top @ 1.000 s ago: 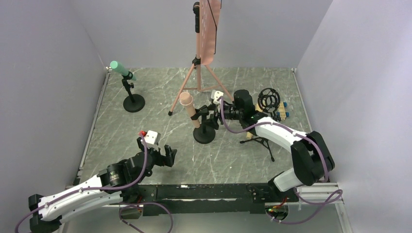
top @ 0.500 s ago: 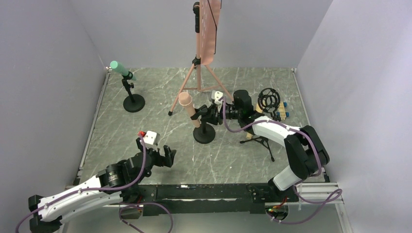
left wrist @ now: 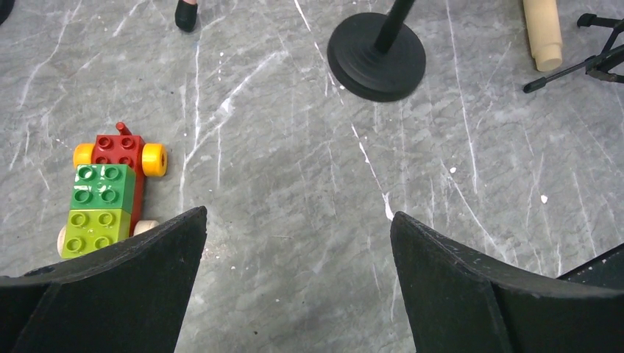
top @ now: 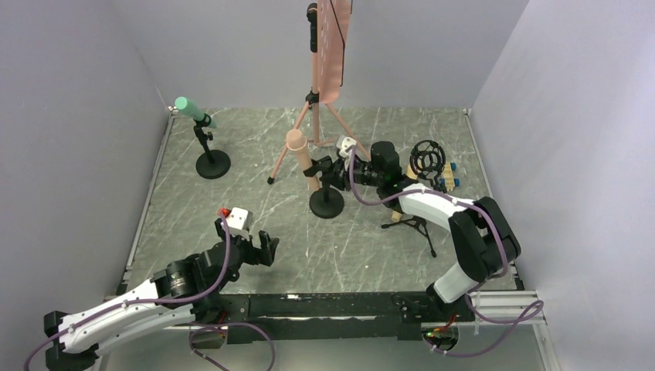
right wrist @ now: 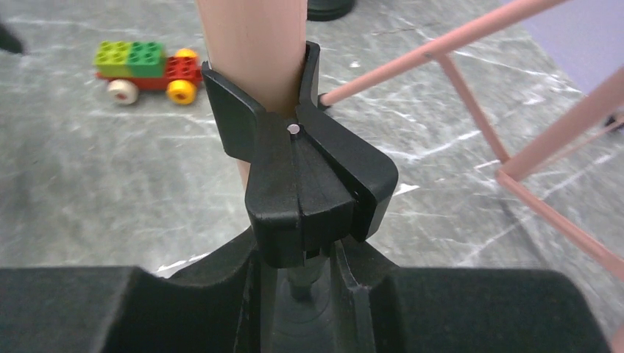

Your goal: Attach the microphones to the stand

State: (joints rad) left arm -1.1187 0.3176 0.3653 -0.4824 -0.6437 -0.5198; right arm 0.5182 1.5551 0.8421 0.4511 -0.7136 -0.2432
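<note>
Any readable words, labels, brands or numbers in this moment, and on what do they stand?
No text can be read in any view.
Pink panel: faint marks, too small to read.
Toy car: any lettering on its studs is too small to tell.
Clip: plain black, no label showing.

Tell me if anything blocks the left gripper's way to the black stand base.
Nothing visible does: bare table lies between the open left gripper and the stand base. The toy car sits off to the left.
</note>
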